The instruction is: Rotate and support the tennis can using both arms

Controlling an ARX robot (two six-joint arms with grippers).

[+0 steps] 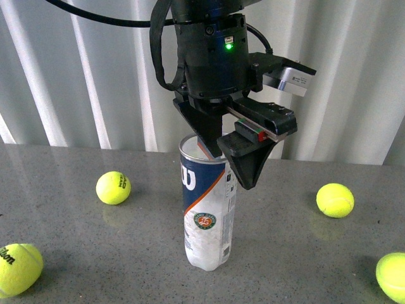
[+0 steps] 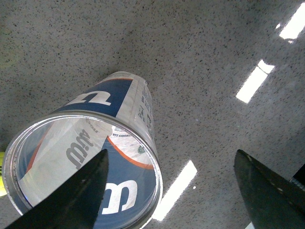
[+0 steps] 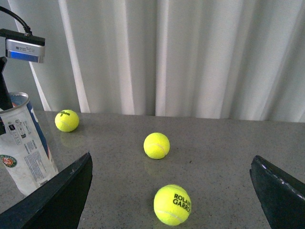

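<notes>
Can (image 1: pixel 207 209): you have one, clear plastic with a navy-and-white label, orange stripe and round emblem, standing open-mouthed near the middle of the table (image 1: pixel 88 247) in the front view. It leans slightly. The left wrist view looks down into its silver rim (image 2: pixel 83 174).

Left gripper (image 1: pixel 228 158): it hangs straight over the can's mouth on a thick black arm with a green light lit. Your jaws are spread wide. One finger (image 2: pixel 71 195) dips inside the rim; the other (image 2: pixel 269 191) sits outside the can wall, well clear of it. Nothing is clamped. A silver-grey box (image 1: pixel 288 76) is fixed to this arm.

Right gripper (image 3: pixel 171 195): seen only from its own wrist camera, jaws wide apart, holding nothing. One finger (image 3: pixel 52 200) lies near the can's base (image 3: pixel 24 152); whether they touch, you cannot tell.

Surface: one grey speckled stone-look tabletop, glossy, with bright strips of reflected light showing in the left wrist view.

Room: pale vertical curtains (image 1: pixel 82 69) run along the whole back edge of the table.

Tennis balls, yellow-green: you can count four in the front view.
- one (image 1: pixel 113 187) behind and left of the can
- one (image 1: pixel 18 269) at the near left edge
- one (image 1: pixel 335 200) to the right
- one (image 1: pixel 392 277) at the near right edge, partly cut off

All four lie well apart from the can. The right wrist view shows three, the closest (image 3: pixel 172 204) printed with black lettering.
</notes>
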